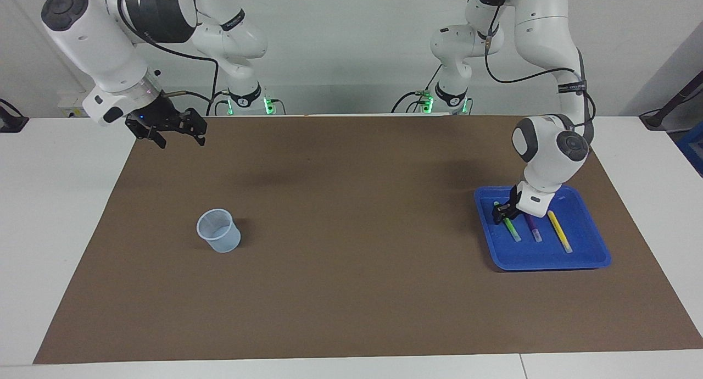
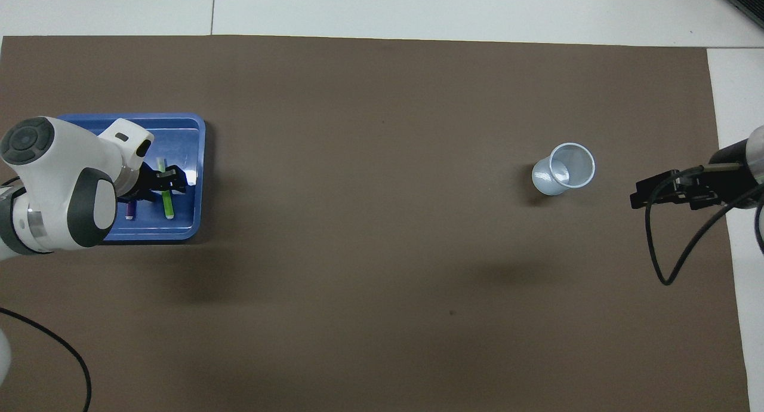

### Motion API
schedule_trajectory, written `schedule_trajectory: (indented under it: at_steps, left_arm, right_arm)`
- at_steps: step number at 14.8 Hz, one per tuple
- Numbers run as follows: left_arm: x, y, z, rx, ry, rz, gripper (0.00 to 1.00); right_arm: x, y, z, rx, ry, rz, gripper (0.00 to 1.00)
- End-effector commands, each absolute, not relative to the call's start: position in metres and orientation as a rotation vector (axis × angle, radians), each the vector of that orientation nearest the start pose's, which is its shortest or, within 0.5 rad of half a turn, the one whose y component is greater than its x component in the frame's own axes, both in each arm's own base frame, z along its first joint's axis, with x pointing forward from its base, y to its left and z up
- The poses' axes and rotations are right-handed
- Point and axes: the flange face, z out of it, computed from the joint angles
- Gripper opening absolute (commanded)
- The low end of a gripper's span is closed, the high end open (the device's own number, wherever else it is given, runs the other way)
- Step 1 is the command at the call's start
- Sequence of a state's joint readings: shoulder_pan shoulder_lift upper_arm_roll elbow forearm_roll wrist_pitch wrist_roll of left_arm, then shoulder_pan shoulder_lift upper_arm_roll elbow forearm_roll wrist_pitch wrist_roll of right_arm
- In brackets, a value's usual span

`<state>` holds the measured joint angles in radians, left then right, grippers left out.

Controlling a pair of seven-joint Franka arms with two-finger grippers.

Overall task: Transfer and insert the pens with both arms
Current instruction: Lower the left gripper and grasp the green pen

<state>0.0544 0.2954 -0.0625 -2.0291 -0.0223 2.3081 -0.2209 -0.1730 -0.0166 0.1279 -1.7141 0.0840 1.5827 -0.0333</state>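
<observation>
three slim pens lie in a glossy blue tray (image 1: 596,255); the left gripper (image 1: 502,213) is closing on the green pen (image 1: 511,228), while the right gripper (image 1: 174,133) hangs spread over the matte brown mat (image 1: 351,291).

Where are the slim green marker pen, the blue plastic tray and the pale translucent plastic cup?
Slim green marker pen (image 1: 514,234): facing view, on its lower barrel.
Blue plastic tray (image 1: 549,262): facing view, on its rim farthest from the robots.
Pale translucent plastic cup (image 2: 546,179): overhead view, on its outer wall.
</observation>
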Motion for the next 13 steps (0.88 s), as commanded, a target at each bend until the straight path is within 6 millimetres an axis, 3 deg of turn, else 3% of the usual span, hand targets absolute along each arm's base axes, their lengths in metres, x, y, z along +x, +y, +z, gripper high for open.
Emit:
schedule_trajectory:
  at_steps: [1, 3, 4, 9, 13]
  left_arm:
    - [0.592, -0.011, 0.298, -3.147, -0.335, 0.014, 0.35]
    - [0.592, -0.010, 0.299, -3.145, -0.333, 0.023, 0.09]
    - [0.593, -0.011, 0.300, -3.145, -0.333, 0.023, 0.01]
    - [0.620, -0.012, 0.342, -3.143, -0.328, 0.088, 0.00]
    - [0.638, -0.017, 0.400, -3.166, -0.368, 0.126, 0.00]
  right_arm:
    - [0.532, -0.013, 0.566, -3.060, -0.011, 0.176, 1.00]
    - [0.532, -0.013, 0.566, -3.059, -0.018, 0.178, 1.00]
    - [0.532, -0.013, 0.566, -3.059, -0.018, 0.180, 1.00]
    - [0.532, -0.013, 0.566, -3.059, -0.018, 0.176, 1.00]
    - [0.533, -0.012, 0.566, -3.060, -0.023, 0.173, 1.00]
